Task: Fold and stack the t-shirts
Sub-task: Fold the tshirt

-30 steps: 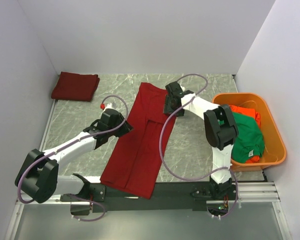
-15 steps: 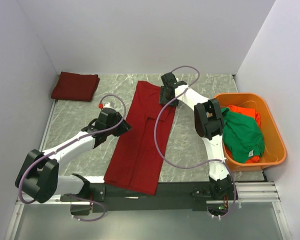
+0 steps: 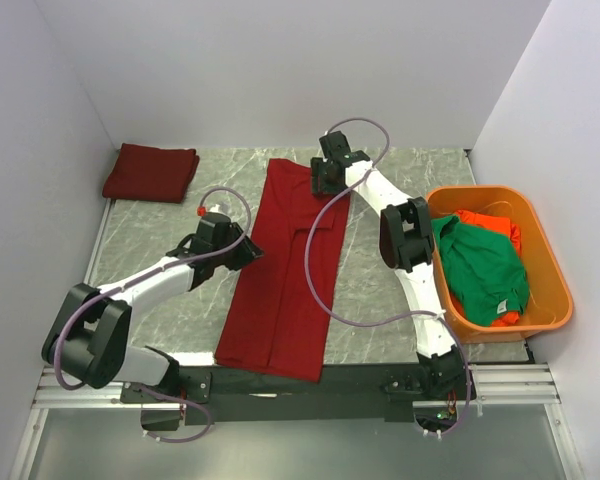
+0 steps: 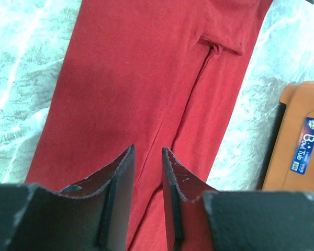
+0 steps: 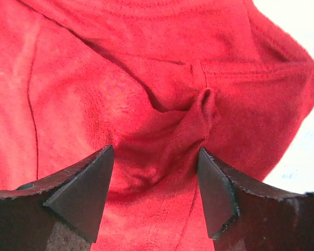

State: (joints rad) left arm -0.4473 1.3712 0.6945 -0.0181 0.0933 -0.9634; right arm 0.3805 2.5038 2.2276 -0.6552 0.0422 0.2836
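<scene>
Top view: the shirt lies mid-surface as a long strip, sides already folded in, running from the far edge to the near one. You have the right end effector on its far right corner and the left end effector at its left edge, about halfway down. My read is that you hold neither end of the next fold yet, far half over near. The folded shirt sits in the far left corner, likely the stack spot. The green shirt and orange-red shirt wait in the tub.

Left wrist: the end effector is narrow, with a slim gap and nothing visibly clamped. It hovers over the shirt, not touching it.

Right wrist: the end effector is wide and straddles a ridge of bunched cloth, nothing pinched yet. It looks set up to close on that ridge.
</scene>
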